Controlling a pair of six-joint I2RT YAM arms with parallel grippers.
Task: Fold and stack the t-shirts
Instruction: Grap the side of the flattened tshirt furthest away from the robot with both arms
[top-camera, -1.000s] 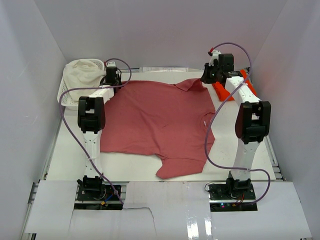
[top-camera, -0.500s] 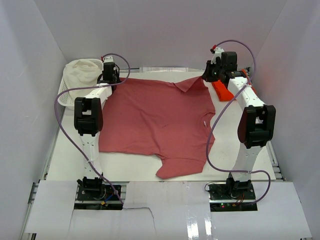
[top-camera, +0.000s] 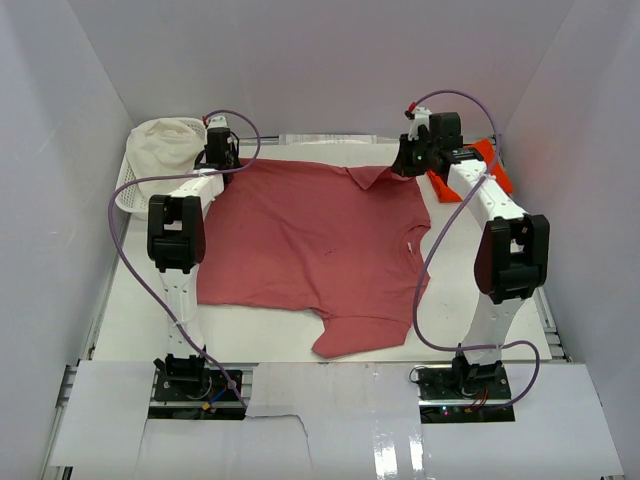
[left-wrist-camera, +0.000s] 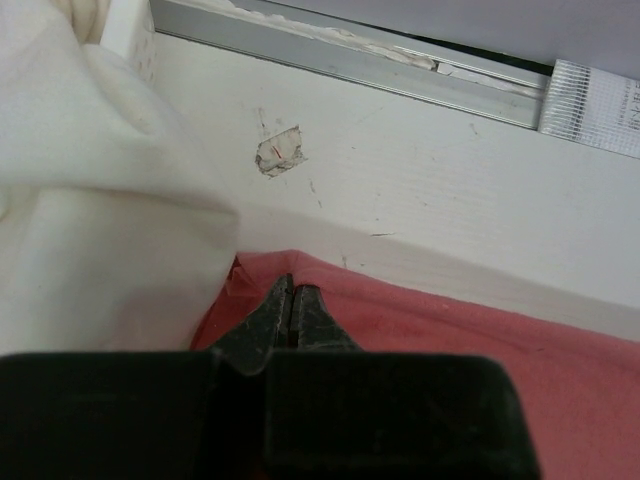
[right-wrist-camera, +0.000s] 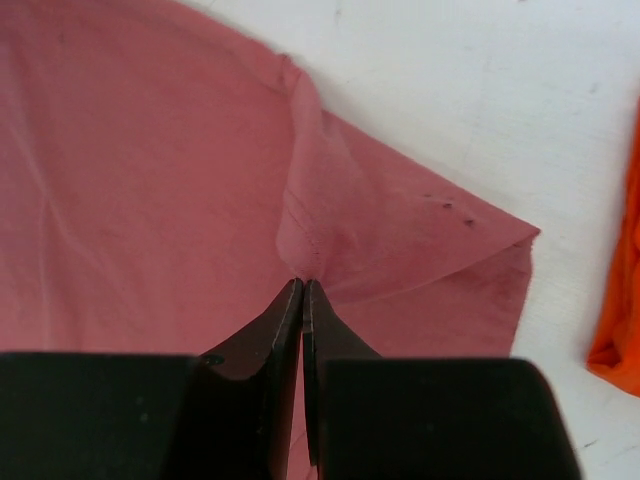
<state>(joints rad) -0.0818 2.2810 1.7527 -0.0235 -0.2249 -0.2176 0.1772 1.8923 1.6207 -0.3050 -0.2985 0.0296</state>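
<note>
The large dusty rose-red t-shirt lies spread flat across the table. My left gripper is at its far left corner, shut with the shirt's edge bunched at its tips. My right gripper is at the far right corner, shut on a raised pinch of the rose fabric at its tips. The bright orange-red t-shirt lies at the far right, partly hidden behind my right arm. Its edge shows in the right wrist view.
A white lattice basket holding a cream cloth stands at the far left corner, the cloth hanging right beside my left gripper. A metal rail runs along the table's back edge. White walls close in on both sides.
My right gripper has moved towards the front of the table with the shirt's corner pinched in it, uncovering more of the orange-red shirt. My left gripper has shifted slightly back towards the basket.
</note>
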